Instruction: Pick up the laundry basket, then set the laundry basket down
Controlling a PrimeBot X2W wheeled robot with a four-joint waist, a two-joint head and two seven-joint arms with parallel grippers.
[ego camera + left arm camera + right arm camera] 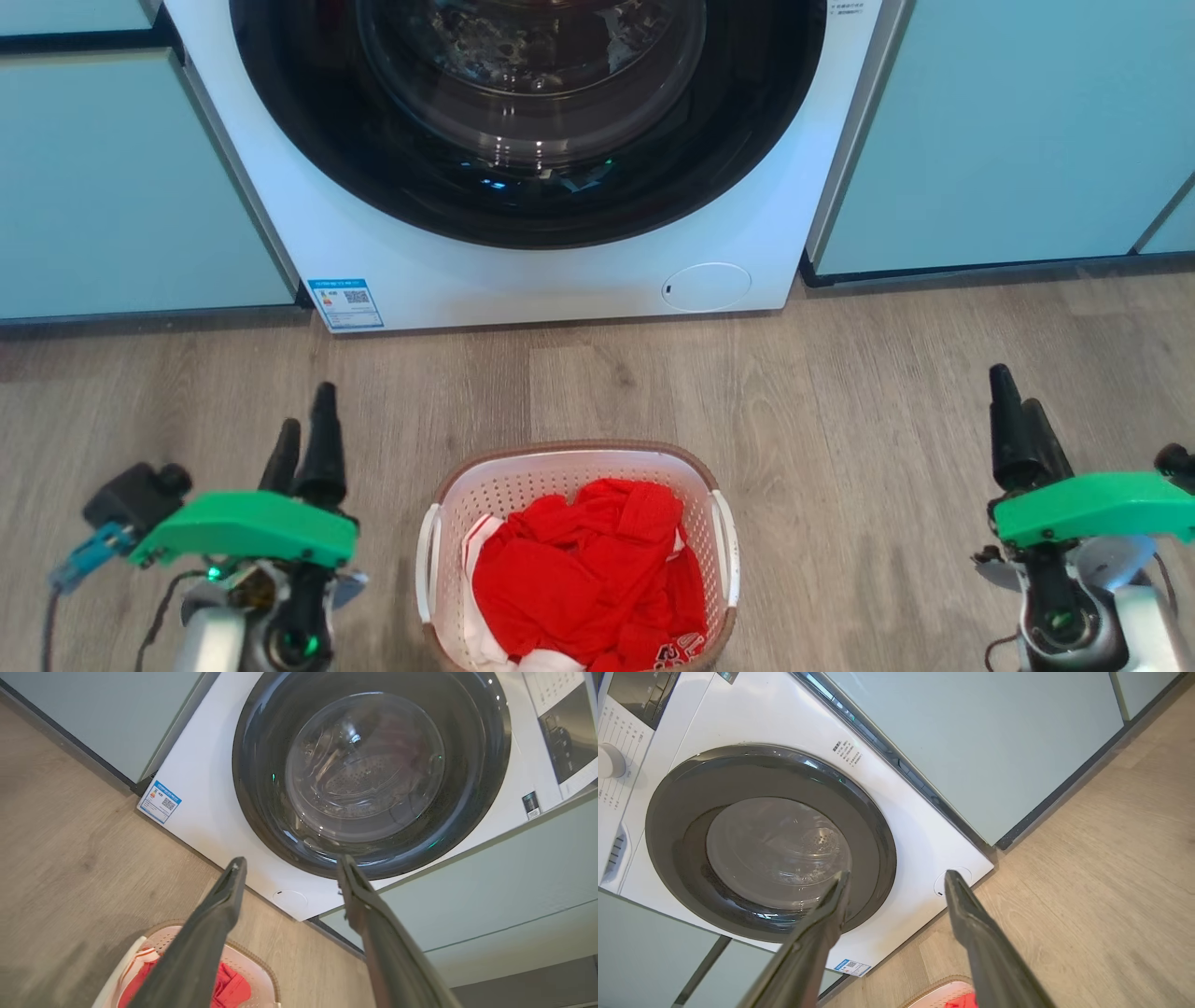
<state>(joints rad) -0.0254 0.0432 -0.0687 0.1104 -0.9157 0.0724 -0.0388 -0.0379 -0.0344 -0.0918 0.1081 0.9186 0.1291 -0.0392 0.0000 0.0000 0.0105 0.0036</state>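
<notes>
The laundry basket stands on the wooden floor at the bottom middle of the head view, white with perforated walls, a brown rim and two white side handles. Red and white clothes fill it. My left gripper hovers to the basket's left, open and holding nothing. My right gripper hovers well to the basket's right, open and holding nothing. In the left wrist view the basket sits low behind the left gripper. In the right wrist view a bit of the basket's rim peeks up between the fingers of the right gripper.
A white front-loading washing machine with a dark round door stands straight ahead, its door shut. Pale green cabinet fronts flank it on both sides. Wooden floor lies between the machine and the basket.
</notes>
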